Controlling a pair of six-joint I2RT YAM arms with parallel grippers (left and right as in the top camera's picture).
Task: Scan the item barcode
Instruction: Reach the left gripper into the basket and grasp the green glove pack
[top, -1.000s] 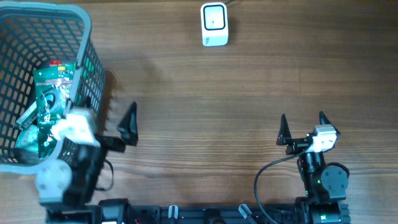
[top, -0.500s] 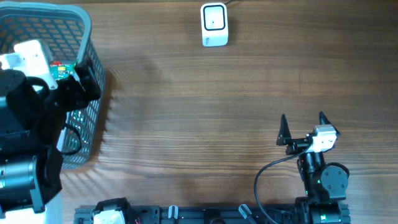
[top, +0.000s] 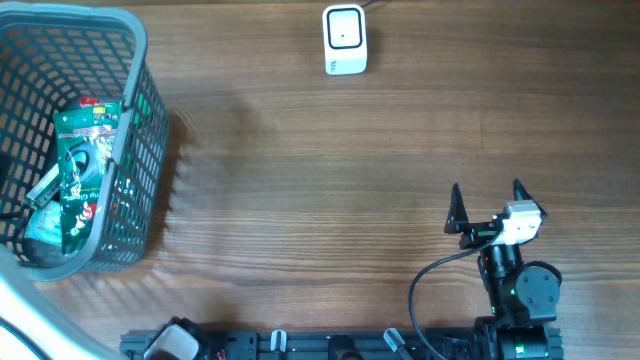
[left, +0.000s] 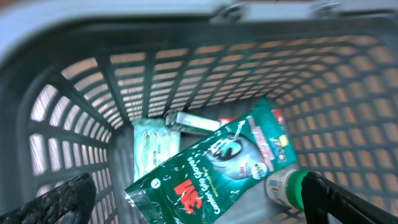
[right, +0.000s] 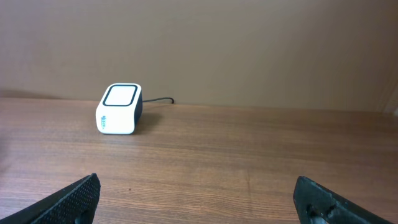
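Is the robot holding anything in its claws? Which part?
Nothing is held. The left gripper hangs open above the basket with the green pouch inside, and the right gripper is open over the table.

The right arm (top: 530, 290) is built of black rounded joints and capped by a white block (top: 522, 216); two pointed black fingers (top: 456, 208) are fitted, and a black cable (top: 412, 295) is attached.

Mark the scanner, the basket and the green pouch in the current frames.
scanner (top: 345, 38): overhead view, middle of its white top face.
basket (top: 70, 13): overhead view, on the far rim.
green pouch (left: 214, 165): left wrist view, middle of its printed front.
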